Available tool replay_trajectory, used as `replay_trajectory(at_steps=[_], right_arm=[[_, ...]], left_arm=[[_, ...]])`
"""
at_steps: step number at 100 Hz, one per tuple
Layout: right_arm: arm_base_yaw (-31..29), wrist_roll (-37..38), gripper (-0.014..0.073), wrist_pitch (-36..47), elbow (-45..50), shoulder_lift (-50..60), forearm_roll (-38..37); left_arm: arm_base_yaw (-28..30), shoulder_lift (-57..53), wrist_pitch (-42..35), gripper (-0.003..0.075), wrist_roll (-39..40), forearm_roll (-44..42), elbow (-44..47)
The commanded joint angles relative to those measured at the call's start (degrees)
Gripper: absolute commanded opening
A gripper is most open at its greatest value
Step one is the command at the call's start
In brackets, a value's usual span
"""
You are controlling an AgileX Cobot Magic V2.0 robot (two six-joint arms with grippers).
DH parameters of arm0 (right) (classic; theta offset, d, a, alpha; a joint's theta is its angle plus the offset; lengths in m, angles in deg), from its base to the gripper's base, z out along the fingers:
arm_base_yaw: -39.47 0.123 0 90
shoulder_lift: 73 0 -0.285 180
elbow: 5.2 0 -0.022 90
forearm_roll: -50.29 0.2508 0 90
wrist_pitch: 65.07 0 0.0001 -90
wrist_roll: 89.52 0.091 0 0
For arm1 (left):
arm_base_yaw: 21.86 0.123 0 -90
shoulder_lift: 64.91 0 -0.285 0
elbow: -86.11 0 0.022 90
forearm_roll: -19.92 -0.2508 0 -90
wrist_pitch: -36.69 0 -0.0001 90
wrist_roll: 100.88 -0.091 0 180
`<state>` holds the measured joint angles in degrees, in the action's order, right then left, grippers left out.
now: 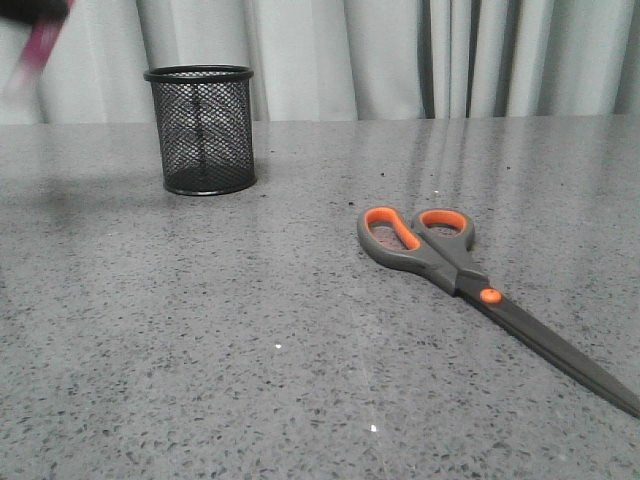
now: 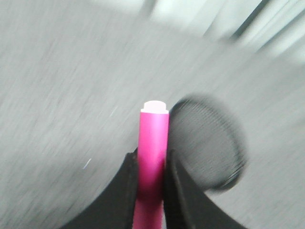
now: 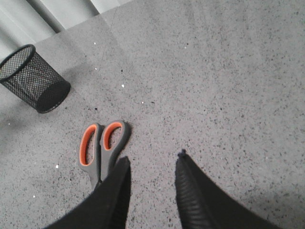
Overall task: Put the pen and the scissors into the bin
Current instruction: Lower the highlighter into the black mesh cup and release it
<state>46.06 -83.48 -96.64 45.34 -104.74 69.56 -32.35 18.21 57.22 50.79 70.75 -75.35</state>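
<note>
A grey speckled counter (image 1: 250,380) stretches toward pale curtains (image 1: 400,55) at the back. In the front view, the bin (image 1: 201,128), a small black wire-mesh cup, stands upright at about 11 o'clock from the middle of the counter. The scissors (image 1: 470,285) lie flat at about 4 o'clock from the bin, well apart from it, blades together, with the orange-lined loops toward the bin and the dark blades running off toward the 4 o'clock corner. In the front view's 11 o'clock corner, a blurred magenta streak is the pen (image 1: 40,45), hanging in the air above and at 9 o'clock of the bin. The left wrist view, heavily motion-blurred, shows the left claw (image 2: 151,179) clamped on the pen (image 2: 153,157), one dark finger pressed to each side of the magenta barrel, the pale tip pointing away from the claw; the bin (image 2: 207,145) appears just beside the pen's tip as a dark blurred round. The right wrist view shows the right claw (image 3: 152,183) with its fingers apart and holding nothing, poised above the counter, the scissors' handles (image 3: 102,145) near one finger and the bin (image 3: 33,78) farther off.
</note>
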Motion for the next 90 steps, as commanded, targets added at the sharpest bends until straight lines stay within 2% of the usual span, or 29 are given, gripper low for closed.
replay_trajectory(at_steps=[1,18,29,48,90], right_arm=[[-0.07,-0.6,0.0204,5.7,-2.06,-0.92,0.49],[-0.07,-0.6,0.0204,6.21,-2.06,-0.92,0.49],[-0.07,-0.6,0.0204,6.21,-2.06,-0.92,0.49],[-0.07,-0.6,0.0204,5.71,-2.06,-0.92,0.49],[-0.07,-0.6,0.0204,3.51,-2.06,-0.92,0.49]], left_arm=[[-2.14,-2.13,-4.87,-0.0018,-17.99,18.37,-3.3],[-6.8,-0.16,-4.87,-0.0018,-44.52,39.33,-7.38],[-8.0,3.0,-3.42,-0.0018,-55.5,46.01,-9.22],[-8.0,10.01,0.36,-0.0018,-65.32,55.18,-11.59],[-8.0,20.14,2.89,-0.0003,-70.19,55.17,-16.59]])
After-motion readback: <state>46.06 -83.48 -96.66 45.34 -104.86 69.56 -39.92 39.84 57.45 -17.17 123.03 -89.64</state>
